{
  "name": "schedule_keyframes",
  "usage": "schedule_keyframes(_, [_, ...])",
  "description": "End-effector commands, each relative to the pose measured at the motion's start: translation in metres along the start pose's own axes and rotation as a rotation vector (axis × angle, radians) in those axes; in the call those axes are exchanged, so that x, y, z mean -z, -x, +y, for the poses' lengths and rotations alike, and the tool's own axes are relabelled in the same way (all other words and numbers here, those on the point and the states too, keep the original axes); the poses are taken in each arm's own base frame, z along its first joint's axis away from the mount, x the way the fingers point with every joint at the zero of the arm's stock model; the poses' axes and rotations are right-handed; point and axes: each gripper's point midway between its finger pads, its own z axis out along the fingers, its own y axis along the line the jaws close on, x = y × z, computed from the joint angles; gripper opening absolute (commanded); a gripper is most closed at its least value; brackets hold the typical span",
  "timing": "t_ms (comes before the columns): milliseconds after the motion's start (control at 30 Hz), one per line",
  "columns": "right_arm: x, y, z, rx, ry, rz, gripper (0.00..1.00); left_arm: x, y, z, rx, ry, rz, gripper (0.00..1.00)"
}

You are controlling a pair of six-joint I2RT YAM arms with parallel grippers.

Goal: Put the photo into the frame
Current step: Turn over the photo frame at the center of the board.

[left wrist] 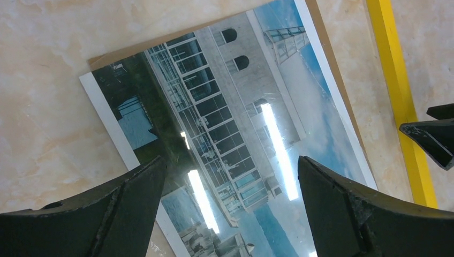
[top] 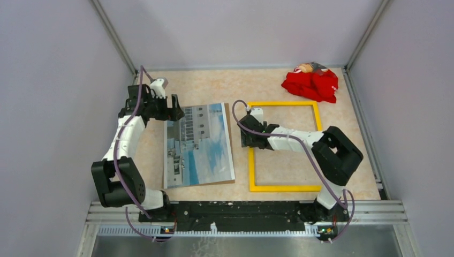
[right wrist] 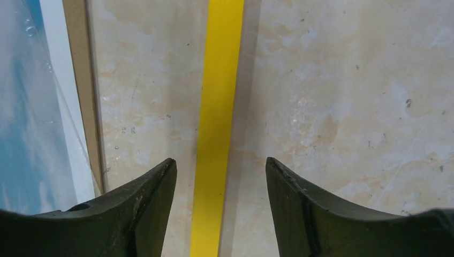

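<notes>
Between the wide-open, empty fingers of my left claw [left wrist: 231, 163] lies the photo [left wrist: 241, 107], flat and picture-up on a brown backing board [left wrist: 327, 64] on the tabletop [left wrist: 48, 123]. It looks thin, light, glossy and easy to crease, so I would nip it at a corner or edge rather than press mid-sheet. My right claw [right wrist: 219, 160], partly open and empty, straddles the left rail of the yellow frame [right wrist: 219, 80] just beside the board; I judge it stiff, light, best pinched across that narrow rail

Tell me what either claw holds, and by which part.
Nothing held. Left claw open above the photo; right claw open, straddling the frame at its left bar.
</notes>
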Motion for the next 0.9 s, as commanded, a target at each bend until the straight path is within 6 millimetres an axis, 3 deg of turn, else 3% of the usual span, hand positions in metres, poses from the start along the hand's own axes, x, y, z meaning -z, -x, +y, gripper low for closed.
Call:
schedule_keyframes(0, [-0.004, -0.006, 0.016, -0.03, 0.019, 0.012, 0.57, 0.015, 0.016, -0.009, -0.031, -0.026, -0.019, 0.99])
schedule_keyframes(233, [-0.015, -0.028, 0.021, -0.049, 0.011, 0.07, 0.32, 0.019, 0.017, -0.014, -0.042, -0.046, -0.004, 0.99])
schedule_keyframes(367, [-0.01, -0.021, 0.025, -0.072, 0.014, 0.072, 0.12, 0.02, 0.018, -0.018, -0.052, -0.065, 0.003, 0.99])
schedule_keyframes(500, [0.019, 0.017, 0.047, -0.113, 0.103, 0.034, 0.0, 0.017, 0.015, -0.029, -0.055, -0.105, 0.016, 0.99])
schedule_keyframes(633, [0.071, 0.074, 0.078, -0.192, 0.26, -0.034, 0.0, 0.011, 0.007, -0.04, -0.062, -0.134, 0.034, 0.99])
schedule_keyframes(867, [0.149, 0.133, 0.125, -0.316, 0.546, -0.071, 0.0, 0.013, 0.009, -0.054, -0.058, -0.19, 0.024, 0.99])
